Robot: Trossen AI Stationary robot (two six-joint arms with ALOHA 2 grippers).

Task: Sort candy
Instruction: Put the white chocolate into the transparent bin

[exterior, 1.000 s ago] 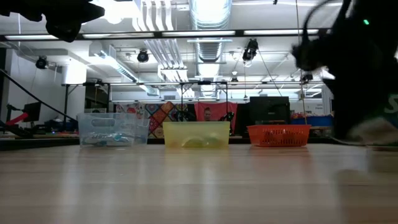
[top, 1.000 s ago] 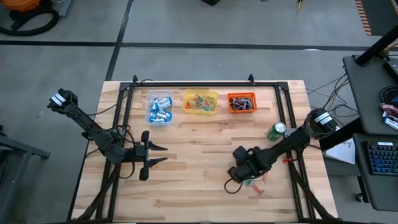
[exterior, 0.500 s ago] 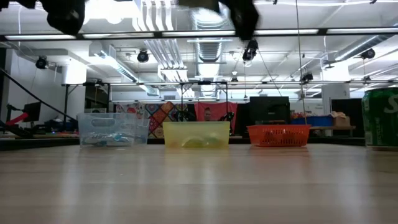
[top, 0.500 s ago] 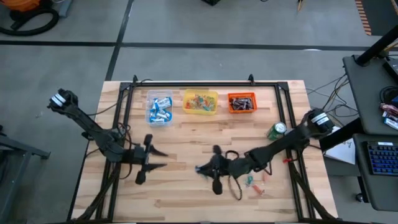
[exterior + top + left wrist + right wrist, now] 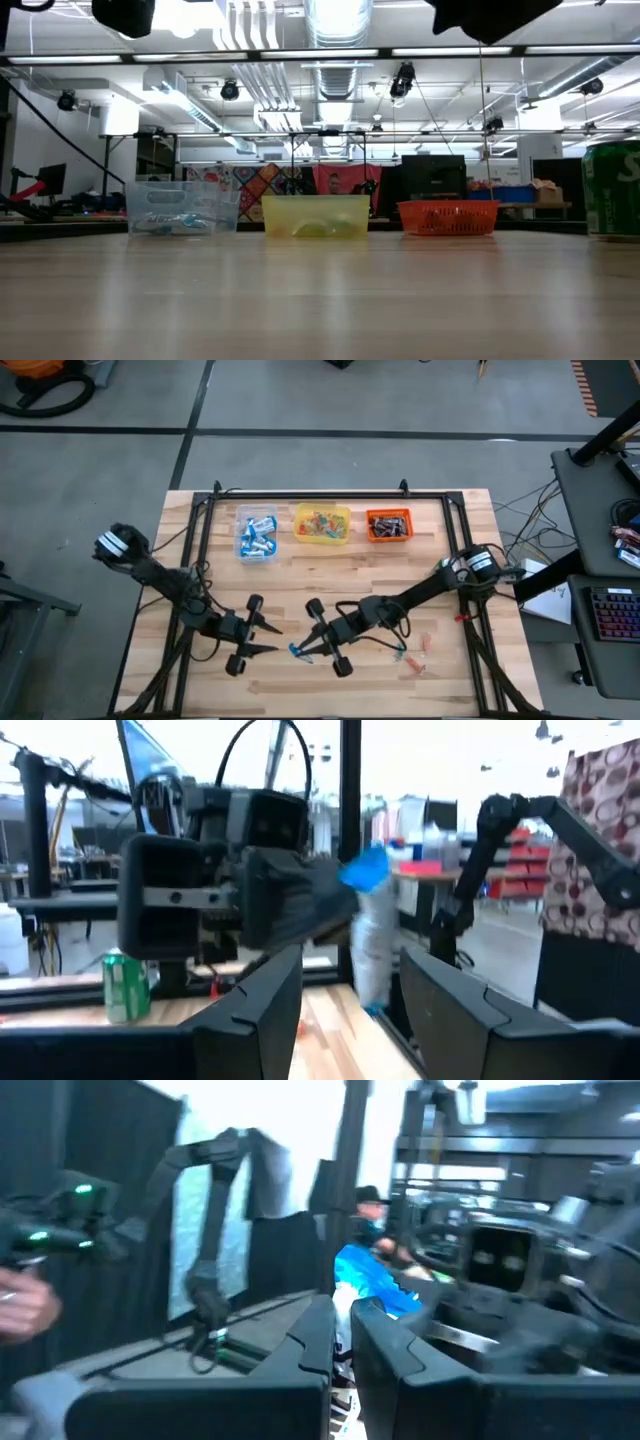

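My right gripper (image 5: pixel 302 651) is level above the table's near middle, pointing toward the left edge, and is shut on a blue-and-white candy (image 5: pixel 296 651). My left gripper (image 5: pixel 275 639) faces it from the left and is open, its fingertips just short of the candy (image 5: pixel 370 935). Neither of its fingers touches the candy. More candy lies loose on the wood at the near right (image 5: pixel 412 655). My right gripper pinches the candy between its two fingertips (image 5: pixel 322 1315), near the candy's upper part (image 5: pixel 362 900). The fingers come level from the table's right. The candy stands roughly upright, its blue twisted end (image 5: pixel 372 1285) past the fingertips, and is lifted clear of the table.
Along the far edge stand three tubs with sorted candy: a clear one (image 5: pixel 257 535), a yellow one (image 5: pixel 322 524) and an orange one (image 5: pixel 388 525). A green can (image 5: pixel 612 190) stands at the right. A black frame (image 5: pixel 300 495) borders the table.
My right gripper has risen from the loose candy at the near right and swung toward the table's left. It has tipped from pointing down to level and rolled, carrying the blue-and-white candy clear of the wood. My left gripper has shifted toward the near edge and toward the right gripper.
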